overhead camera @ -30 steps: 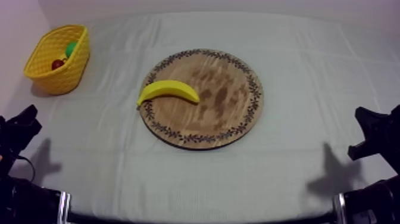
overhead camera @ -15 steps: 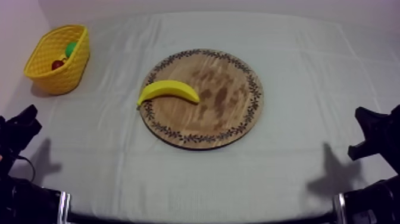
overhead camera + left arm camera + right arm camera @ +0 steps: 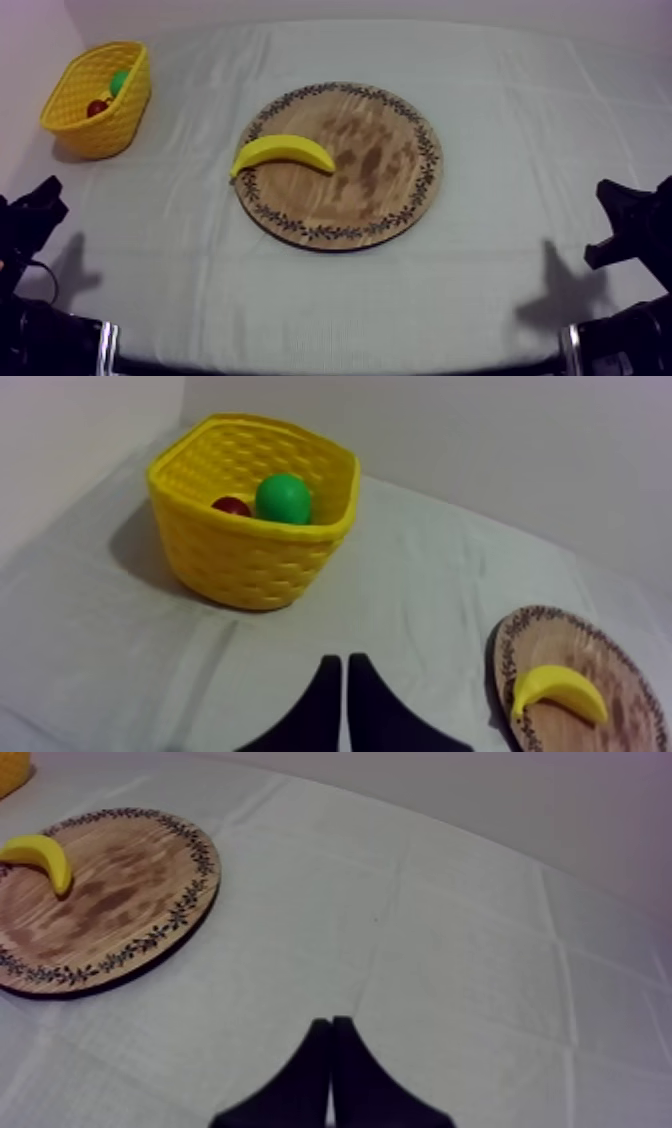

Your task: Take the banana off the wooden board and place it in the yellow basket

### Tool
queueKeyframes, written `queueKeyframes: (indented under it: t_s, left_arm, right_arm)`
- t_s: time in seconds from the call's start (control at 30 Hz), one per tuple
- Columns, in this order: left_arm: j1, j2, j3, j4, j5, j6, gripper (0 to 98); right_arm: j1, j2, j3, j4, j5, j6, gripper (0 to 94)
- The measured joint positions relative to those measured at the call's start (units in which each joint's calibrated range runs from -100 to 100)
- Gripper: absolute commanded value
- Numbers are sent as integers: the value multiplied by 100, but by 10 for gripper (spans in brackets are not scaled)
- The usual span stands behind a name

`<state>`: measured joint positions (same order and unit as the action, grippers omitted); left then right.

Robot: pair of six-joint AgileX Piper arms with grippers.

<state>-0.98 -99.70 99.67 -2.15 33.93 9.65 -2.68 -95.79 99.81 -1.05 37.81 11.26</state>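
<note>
In the top view, the banana (image 3: pixel 283 153) lies on its side at the left edge of the wooden board (image 3: pixel 385 175), with its left tip poking just past the patterned rim. The yellow basket (image 3: pixel 108 132) sits well apart at the far left of the table, with a small red fruit (image 3: pixel 97 107) and a green fruit (image 3: pixel 120 82) inside.

In the left wrist view, my left gripper (image 3: pixel 345 668) has its fingers pressed together in a narrow wedge, holding nothing. It points at the cloth (image 3: pixel 420 586) between basket and board.

In the right wrist view, my right gripper (image 3: pixel 331 1024) is likewise closed on nothing over bare cloth, well apart from the board.

I judge the toy banana to be light and stiff, with a smooth skin that could slip or roll under the fingers. I would take it across its thick middle, with the fingers square to its length. The left arm looks better placed for both banana and basket, and its fingers must open first.
</note>
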Motion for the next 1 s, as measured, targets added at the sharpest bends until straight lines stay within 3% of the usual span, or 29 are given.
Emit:
queueKeyframes:
  t_s: [0.13,0.27,0.47,0.63,1.0]
  left_arm:
    - [-31,0,0,-10,0,312,2]
    - [-105,0,0,-17,0,369,1]
    - [-123,76,7,7,-128,80,0]
    - [-30,561,-387,215,-391,-218,0]
    - [358,2800,-2977,257,988,-932,0]
  right_arm:
    - [0,0,0,0,0,0,2]
    - [0,0,0,0,0,0,2]
    - [0,0,0,0,0,0,2]
    - [0,0,0,0,0,0,2]
    - [0,0,0,0,0,0,2]
